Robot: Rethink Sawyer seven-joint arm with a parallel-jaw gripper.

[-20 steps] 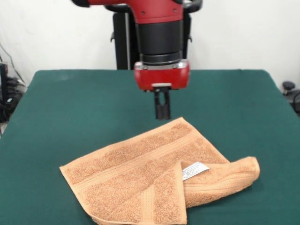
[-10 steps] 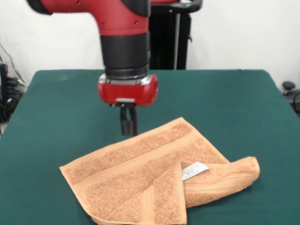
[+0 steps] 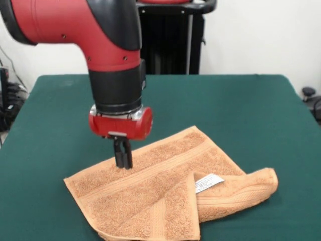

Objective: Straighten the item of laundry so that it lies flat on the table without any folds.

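Observation:
The orange-tan towel (image 3: 165,191) lies on the green table (image 3: 241,110) near its front edge. It is folded: a flap is turned over at the front, and its right end is bunched into a thick roll. A small white label (image 3: 208,182) shows beside the flap. A woven band stripe runs across the upper layer. My gripper (image 3: 123,159) hangs from the red and black arm over the towel's left part, near its far edge. Its two black fingers stand close together, shut and empty, with the tips several centimetres above the cloth.
The black pedestal (image 3: 170,45) stands at the table's far side. Cables and dark gear (image 3: 7,105) sit off the left edge, and a dark object (image 3: 311,98) sits off the right edge. Bare felt lies left, right and behind the towel.
The arm has swung to the left and come toward the front and down. The gripper went from behind the towel's far corner to over its left part. The towel has not moved.

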